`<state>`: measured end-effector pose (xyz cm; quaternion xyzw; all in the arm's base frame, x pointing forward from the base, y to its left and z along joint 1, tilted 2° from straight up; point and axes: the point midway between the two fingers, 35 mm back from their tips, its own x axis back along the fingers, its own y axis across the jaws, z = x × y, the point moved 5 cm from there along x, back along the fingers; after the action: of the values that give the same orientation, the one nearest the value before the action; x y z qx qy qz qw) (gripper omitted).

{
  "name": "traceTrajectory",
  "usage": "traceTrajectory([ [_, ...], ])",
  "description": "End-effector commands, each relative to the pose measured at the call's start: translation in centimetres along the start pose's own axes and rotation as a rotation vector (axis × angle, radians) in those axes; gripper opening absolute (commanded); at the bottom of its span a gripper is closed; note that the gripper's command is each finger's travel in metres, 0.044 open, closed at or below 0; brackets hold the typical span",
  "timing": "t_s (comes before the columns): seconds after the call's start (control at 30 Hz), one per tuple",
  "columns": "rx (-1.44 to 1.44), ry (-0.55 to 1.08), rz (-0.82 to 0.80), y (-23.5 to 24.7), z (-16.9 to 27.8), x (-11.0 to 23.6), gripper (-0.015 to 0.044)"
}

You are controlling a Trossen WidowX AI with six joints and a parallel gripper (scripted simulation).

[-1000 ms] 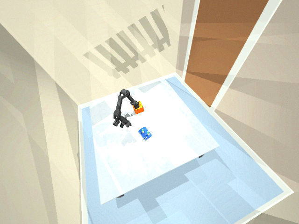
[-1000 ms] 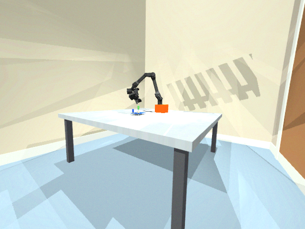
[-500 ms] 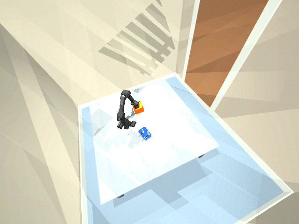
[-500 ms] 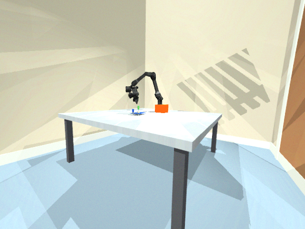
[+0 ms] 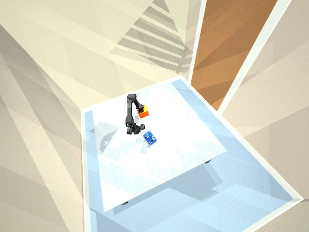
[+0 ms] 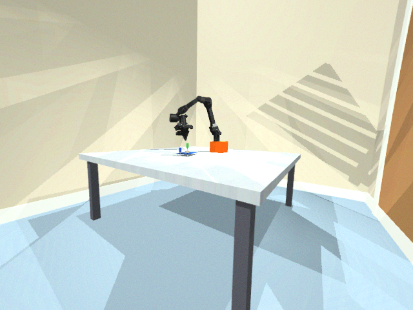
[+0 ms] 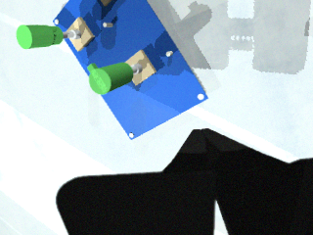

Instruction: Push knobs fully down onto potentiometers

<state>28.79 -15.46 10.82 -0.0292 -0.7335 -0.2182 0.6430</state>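
Above the table (image 6: 233, 173), the gripper (image 6: 185, 135) hangs over the circuit board (image 7: 147, 93), fingers together on nothing. The board lies near the arm's orange base (image 6: 219, 146). Both green knobs (image 7: 110, 77) (image 7: 38, 36) sit high, bare shaft showing: neither looks pushed down. All presses remain, then retreat. Nothing visible blocks the descent.

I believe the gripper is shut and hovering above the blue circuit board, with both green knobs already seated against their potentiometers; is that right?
Not quite. In the wrist view both green knobs stand off their potentiometers, bare shaft showing between. The rest holds: the gripper is shut, hovering above the blue circuit board.
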Motion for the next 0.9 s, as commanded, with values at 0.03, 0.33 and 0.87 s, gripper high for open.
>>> traceTrajectory([
  [0.03,0.164,0.023,0.048,1.5,-0.7,0.0,0.0000],
  [0.33,0.455,0.071,0.129,4.3,-1.7,-0.1,0.0000],
  [0.87,0.971,0.173,0.264,9.8,-2.8,-0.2,0.0000],
])
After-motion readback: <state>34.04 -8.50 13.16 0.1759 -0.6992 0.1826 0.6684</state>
